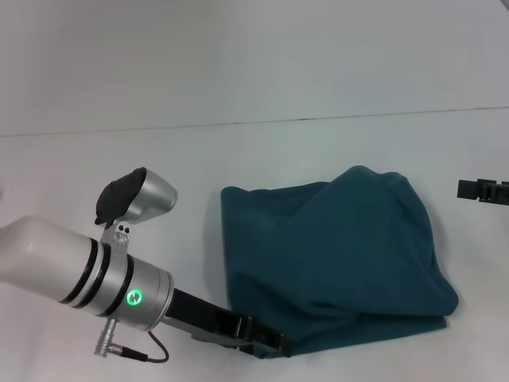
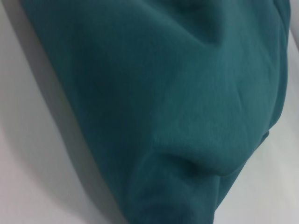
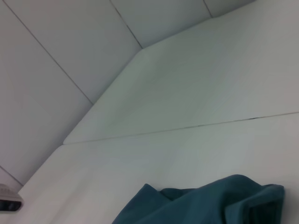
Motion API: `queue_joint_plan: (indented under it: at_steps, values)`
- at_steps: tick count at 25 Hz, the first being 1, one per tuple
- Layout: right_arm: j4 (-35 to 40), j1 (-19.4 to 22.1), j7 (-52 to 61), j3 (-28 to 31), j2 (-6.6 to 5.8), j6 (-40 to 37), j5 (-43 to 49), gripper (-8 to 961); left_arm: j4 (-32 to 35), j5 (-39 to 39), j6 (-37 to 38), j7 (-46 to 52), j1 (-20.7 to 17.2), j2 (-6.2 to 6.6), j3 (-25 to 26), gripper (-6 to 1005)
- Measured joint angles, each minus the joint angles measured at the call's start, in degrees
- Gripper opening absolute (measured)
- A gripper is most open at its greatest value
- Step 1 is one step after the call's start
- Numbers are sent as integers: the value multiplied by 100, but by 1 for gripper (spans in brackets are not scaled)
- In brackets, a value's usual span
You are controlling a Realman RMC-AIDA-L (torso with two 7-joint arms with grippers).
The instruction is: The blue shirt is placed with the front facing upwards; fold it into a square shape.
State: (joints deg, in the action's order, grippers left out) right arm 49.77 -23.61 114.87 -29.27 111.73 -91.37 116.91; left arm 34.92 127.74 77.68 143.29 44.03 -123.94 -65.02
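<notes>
White tabletop (image 1: 262, 72) fills the head view, crossed by a thin dark seam running from side to side beyond the garment. In the right wrist view the same pale surface (image 3: 196, 93) is seen meeting light wall panels at its far edge.

On this surface the blue shirt (image 1: 334, 263) is laid as a bunched, roughly rectangular bundle, set right of centre and toward the near edge. Its left side is fairly straight, while the top right is humped into a rounded mound and the lower right corner is pushed out into a soft bulge. Broad creases are seen running across the cloth; no lettering or label can be made out on the exposed fabric. In the left wrist view the shirt (image 2: 177, 107) fills almost the whole picture at close range, with a deep fold pinched near its lower part. In the right wrist view only an upper edge of the shirt (image 3: 205, 203) is shown.

The left arm is stretched from the near left across the table, its silver wrist marked by a green light. The left gripper (image 1: 266, 341) is placed at the shirt's near left corner, touching the hem; whether it is clenched on the cloth cannot be told.

The right gripper (image 1: 482, 190) is seen only as a dark tip at the right edge, well apart from the shirt, and its state cannot be told.
</notes>
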Motion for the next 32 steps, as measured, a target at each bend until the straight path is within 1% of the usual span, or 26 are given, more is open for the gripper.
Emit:
queue_joint_plan:
  at_steps: [5,10,16,21,28,32]
  values:
    - [3,4,-1,12,7,-15,-2,779,0,7,-88,47,34,2,-173,752]
    - [7,6,-5,19,15,-18,-2,778,-14,73,-101,84,60,2,-188,486]
    - [7,6,-20,19,15,-26,-2,778,-13,140,-125,122,88,2,-195,284]
    - [7,16,-38,26,15,-30,-1,777,-4,140,-154,128,88,2,-194,76]
    - [-71,24,-40,27,0,56,157,776,26,139,-151,77,44,18,-151,24]
    - [-96,23,-6,27,28,105,235,776,197,137,-77,60,-73,47,-112,16]
